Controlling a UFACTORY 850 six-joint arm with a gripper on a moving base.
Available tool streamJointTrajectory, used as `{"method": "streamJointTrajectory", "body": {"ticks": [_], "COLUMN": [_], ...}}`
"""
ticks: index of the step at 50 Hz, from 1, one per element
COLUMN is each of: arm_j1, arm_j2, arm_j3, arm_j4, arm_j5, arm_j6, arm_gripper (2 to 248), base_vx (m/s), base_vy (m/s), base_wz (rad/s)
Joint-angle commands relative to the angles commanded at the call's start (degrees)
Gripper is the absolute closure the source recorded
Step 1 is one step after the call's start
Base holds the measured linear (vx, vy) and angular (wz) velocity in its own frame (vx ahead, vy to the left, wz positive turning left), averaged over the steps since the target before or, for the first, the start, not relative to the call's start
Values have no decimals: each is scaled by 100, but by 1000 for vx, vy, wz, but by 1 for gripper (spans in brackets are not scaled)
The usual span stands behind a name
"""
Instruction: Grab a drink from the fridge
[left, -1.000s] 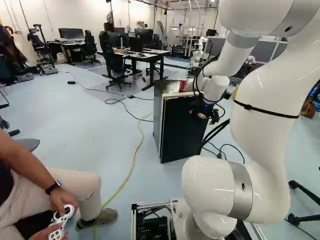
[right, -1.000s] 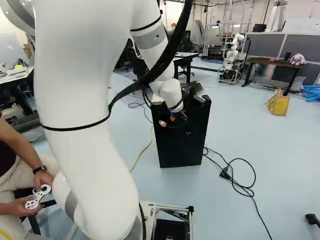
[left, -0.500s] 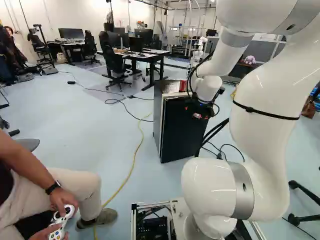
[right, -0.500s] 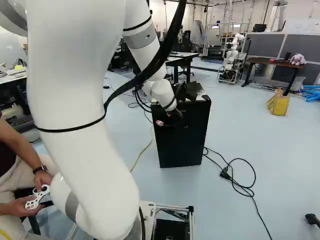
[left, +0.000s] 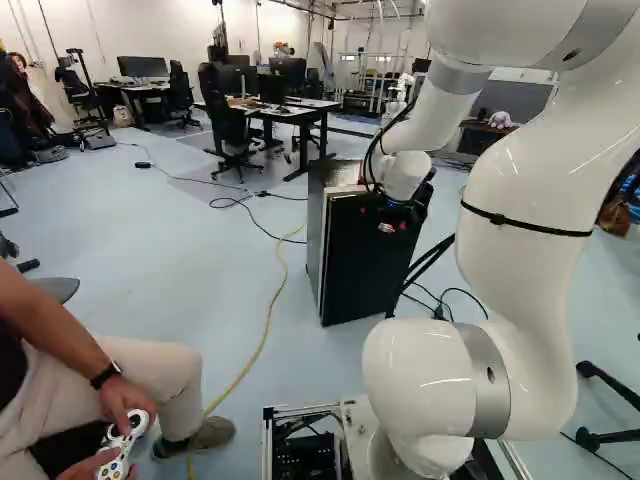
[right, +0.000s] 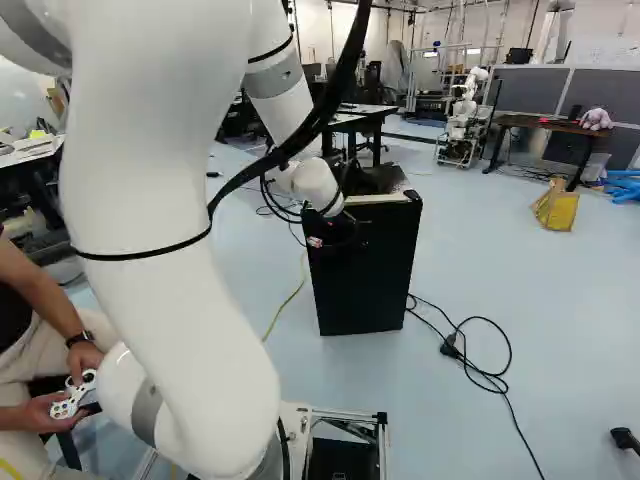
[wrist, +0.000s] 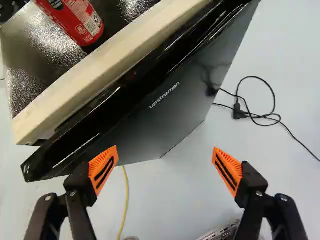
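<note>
The fingers (wrist: 104, 169) of the gripper (left: 400, 213) stand spread wide, with nothing pinched between their orange pads; between them the wrist view shows pale floor (wrist: 167, 195). Ahead of them is the dark front of the fridge (left: 365, 265), its glossy upper edge running slantwise across the wrist view. One finger overlaps the lower part of that front in the wrist view; whether it touches, I cannot tell. Behind the glossy edge runs a cream strip (wrist: 95, 75), and beyond it lies the shiny, textured top (wrist: 40, 60). The drink, a red can (wrist: 77, 22), is on that top, close behind the strip and well apart from both fingers; the wrist view cuts off part of it. In the left base view the white arm (left: 520, 190) reaches over to the fridge's upper front. On the floor near the fridge, a black cable (right: 485, 375) with a plug lies on one side and a yellow cable (left: 265, 320) trails on the other. Farther out, an office chair (left: 228, 120) stands at a desk (left: 290, 114) with monitors, and another robot (right: 460, 125) and a yellow bag (right: 556, 209) show in the right base view.
</note>
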Motion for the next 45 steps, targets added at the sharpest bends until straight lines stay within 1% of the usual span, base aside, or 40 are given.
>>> {"method": "streamJointTrajectory", "body": {"ticks": [18,45], "arm_j1": [141,229], "arm_j2": [-124,-212], "arm_j3": [-148,-254], "arm_j4": [0,0], "arm_j5": [0,0], "arm_j6": [0,0], "arm_gripper": [3,3], "base_vx": [0,0], "base_vy": [0,0], "base_wz": [0,0]}}
